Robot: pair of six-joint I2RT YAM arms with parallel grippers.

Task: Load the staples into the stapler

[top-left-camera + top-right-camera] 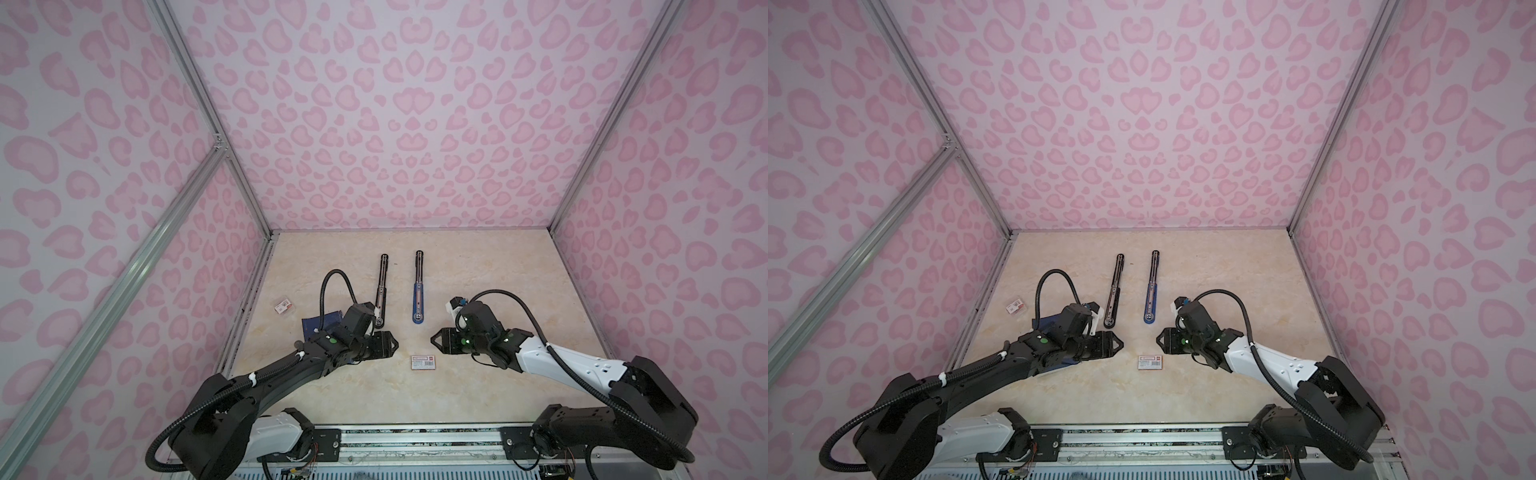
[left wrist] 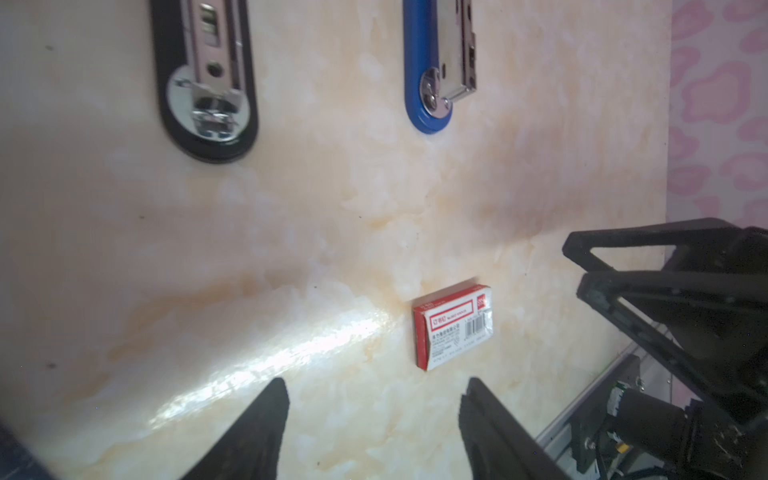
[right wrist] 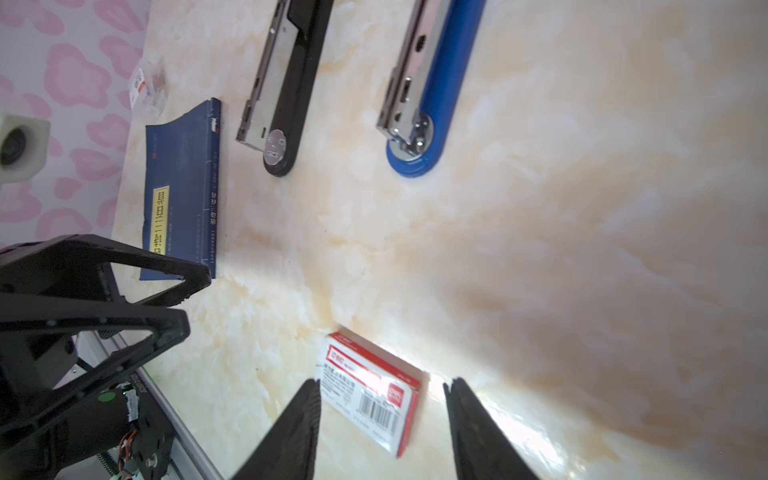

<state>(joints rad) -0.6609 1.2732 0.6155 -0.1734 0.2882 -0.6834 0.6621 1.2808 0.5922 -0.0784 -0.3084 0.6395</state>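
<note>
Approach: left gripper (image 1: 395,344) and right gripper (image 1: 433,341) hovered open, empty, near white-and-red cardboard box (image 1: 424,362); opening it for staples seemed next.

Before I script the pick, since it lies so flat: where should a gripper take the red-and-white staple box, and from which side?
Across its two long edges, from straight above. The red-and-white staple box lies flat, barcode face up, on the table, so only its thin side walls offer purchase, and the shorter span suits the jaws. The right gripper, open, looks nearest.
</note>
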